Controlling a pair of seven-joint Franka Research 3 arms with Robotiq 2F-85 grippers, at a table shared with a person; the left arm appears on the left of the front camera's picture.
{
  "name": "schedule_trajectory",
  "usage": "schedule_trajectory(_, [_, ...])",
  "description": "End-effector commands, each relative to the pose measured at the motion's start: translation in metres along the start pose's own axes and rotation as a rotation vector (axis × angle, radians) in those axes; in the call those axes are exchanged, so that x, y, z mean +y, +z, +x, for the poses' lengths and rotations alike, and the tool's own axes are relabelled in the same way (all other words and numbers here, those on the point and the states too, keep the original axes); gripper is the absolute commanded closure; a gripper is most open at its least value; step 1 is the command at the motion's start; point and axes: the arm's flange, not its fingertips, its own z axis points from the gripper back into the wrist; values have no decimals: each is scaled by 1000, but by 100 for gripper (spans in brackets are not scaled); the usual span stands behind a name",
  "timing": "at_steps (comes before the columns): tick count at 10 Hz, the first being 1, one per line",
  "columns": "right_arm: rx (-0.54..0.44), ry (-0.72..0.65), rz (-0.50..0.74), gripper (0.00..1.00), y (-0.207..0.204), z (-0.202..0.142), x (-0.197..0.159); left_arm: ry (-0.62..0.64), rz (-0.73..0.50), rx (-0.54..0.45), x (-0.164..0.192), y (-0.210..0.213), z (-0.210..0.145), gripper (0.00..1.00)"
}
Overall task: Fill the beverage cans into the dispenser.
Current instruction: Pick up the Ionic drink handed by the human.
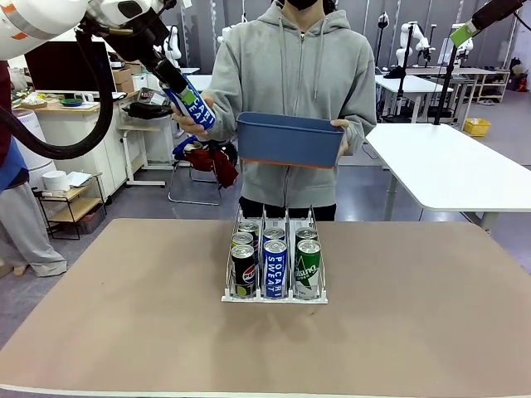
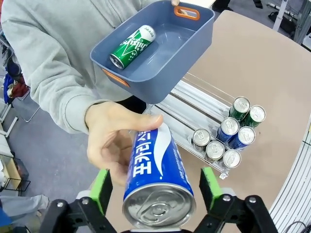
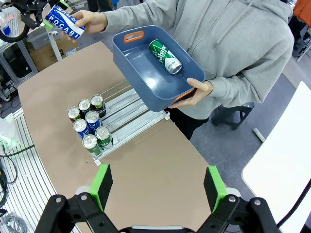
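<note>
Jaws of left gripper (image 2: 156,187) gape astride blue-and-white aluminium Pocari can (image 2: 155,160), pads clear; person's hand (image 2: 109,141) half-hides it; right gripper (image 3: 158,187) gapes empty.

Blue-and-white aluminium Pocari Sweat can (image 2: 158,170) sits between the left gripper's (image 2: 155,188) parted jaws; beyond, seven cans (image 2: 224,138) stand in the white wire dispenser (image 2: 192,109).

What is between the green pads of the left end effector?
A blue Pocari can, held by the person's hand; the left wrist view shows it, with gaps to both pads.
</note>
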Motion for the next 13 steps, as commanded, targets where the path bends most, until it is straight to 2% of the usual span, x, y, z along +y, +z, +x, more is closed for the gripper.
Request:
schedule_trajectory(1, [0,0,1,0,0,0,1,2,2,-6,-1,2,0,60])
schedule_trajectory(2, [0,0,1,0,0,0,1,5,-2,-8,-2,3,1,60])
schedule_trajectory(3, [0,0,1,0,0,0,1,7,-7,-4,-2,4,1,66])
schedule_trajectory(4, [0,0,1,0,0,0,1,13,-5,-1,-2,5,1,77])
schedule_trajectory(5, [0,0,1,0,0,0,1,24,-11,0,-1,6,1,100])
schedule_trajectory(11, [0,0,1,0,0,0,1,32,-32,38,1,6,3,100])
schedule_trajectory(13, [0,0,1,0,0,0,1,0,-13,8,-1,5,2,100])
